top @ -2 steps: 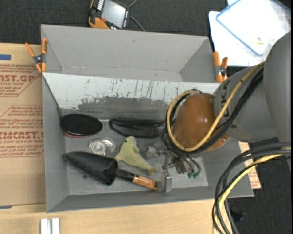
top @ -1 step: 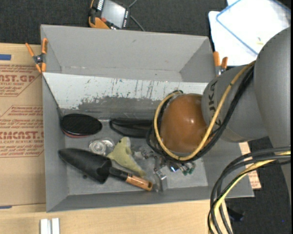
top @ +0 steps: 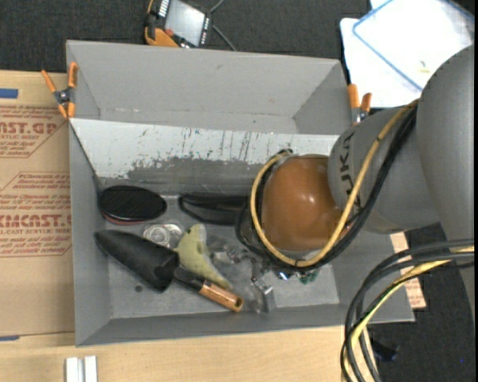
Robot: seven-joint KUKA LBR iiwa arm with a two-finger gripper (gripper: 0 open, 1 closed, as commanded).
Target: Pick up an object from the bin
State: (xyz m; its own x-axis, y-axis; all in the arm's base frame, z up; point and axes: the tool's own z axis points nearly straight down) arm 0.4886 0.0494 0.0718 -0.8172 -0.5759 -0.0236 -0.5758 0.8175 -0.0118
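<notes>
**Asker:** What lies in the grey metal bin (top: 86, 213)?

**Describer:** A loose row of small things runs across the floor. Toward the left wall is a black oval brush (top: 131, 204) with a reddish face. Beside it, near the back wall, lies a long black case (top: 211, 207). Nearer the front edge a black cone-shaped piece (top: 135, 257) points left. A pale yellow-green soft shape (top: 193, 249) and a copper-coloured tube (top: 221, 296) lie just right of it. Clear plastic scraps (top: 227, 255) sit between these.

**Asker:** Where is the robot?

**Describer:** The arm comes in over the right wall. Its wrist, under a rounded orange-brown cover (top: 299, 205), is low above the floor. The gripper (top: 261, 285) is down near the front edge, just right of the copper-coloured tube and beside the clear scraps. Whether it is open or closed cannot be told, and nothing can be seen held in it.

**Asker:** Which step does this seem to be?

**Describer:** Probably the descent or the grasp itself, with no lift begun. The next move likely calls for closing squarely on one thing, perhaps the tube, then rising straight so that neighbours are not dragged.
</notes>
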